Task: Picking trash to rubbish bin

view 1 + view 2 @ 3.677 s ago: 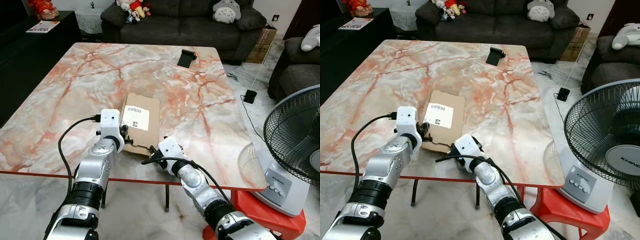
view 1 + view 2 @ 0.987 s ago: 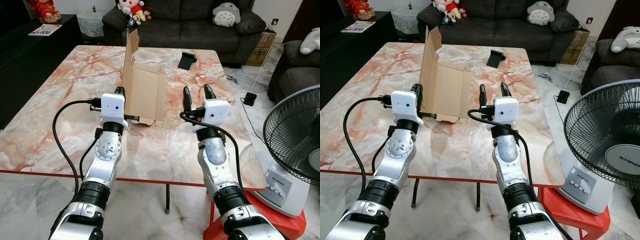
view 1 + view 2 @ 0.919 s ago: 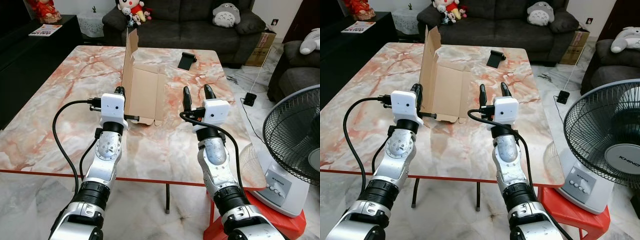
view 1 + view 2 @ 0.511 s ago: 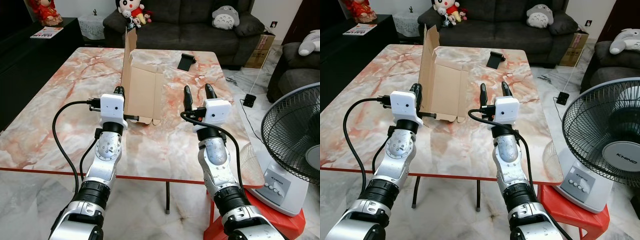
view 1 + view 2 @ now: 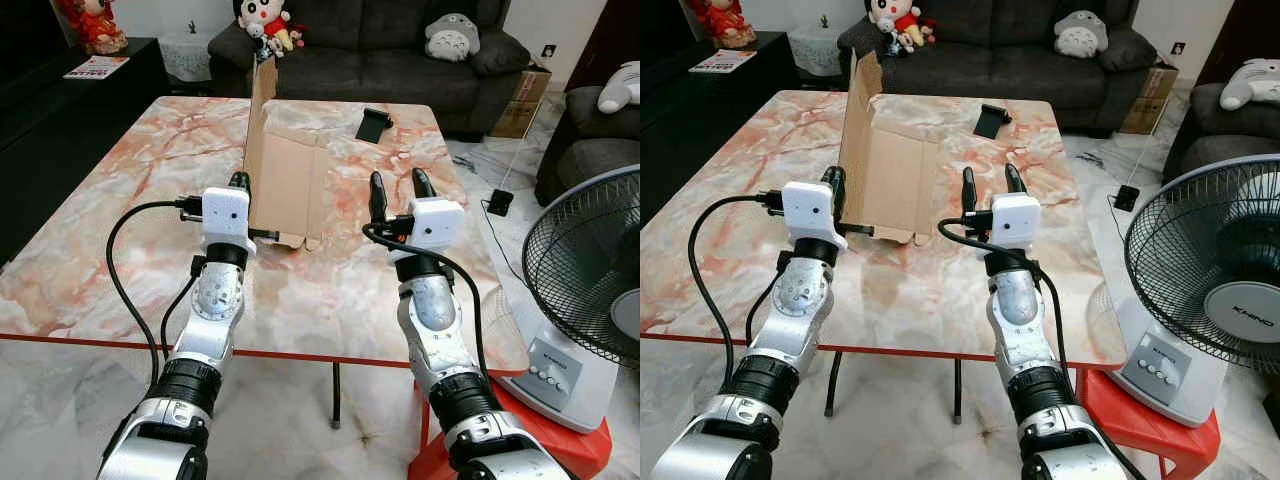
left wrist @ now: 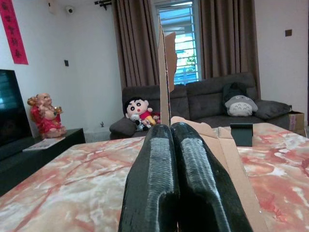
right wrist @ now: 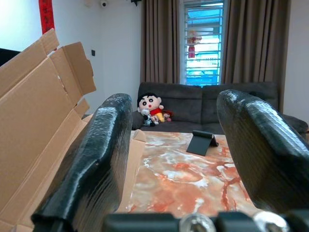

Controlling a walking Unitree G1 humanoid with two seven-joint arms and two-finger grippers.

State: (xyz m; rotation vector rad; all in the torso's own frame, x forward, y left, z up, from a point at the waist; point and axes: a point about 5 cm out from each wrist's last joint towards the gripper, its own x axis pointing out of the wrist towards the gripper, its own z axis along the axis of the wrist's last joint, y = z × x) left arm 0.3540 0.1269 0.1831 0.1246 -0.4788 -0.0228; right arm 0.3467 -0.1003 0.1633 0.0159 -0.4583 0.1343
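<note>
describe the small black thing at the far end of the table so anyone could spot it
On the pink-veined marble table, look to the far edge nearest the dark grey sofa. The small black wedge-shaped stand sits there alone, beyond the flattened brown cardboard box; it is the only dark thing on the tabletop.

Marble table carries a black phone stand. Grey sofa behind; standing fan at right.

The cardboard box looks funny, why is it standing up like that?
The flattened cardboard box stands on its edge above the marble table because the left hand is pinching its lower corner and holding it upright. The right hand is open beside it.
</note>
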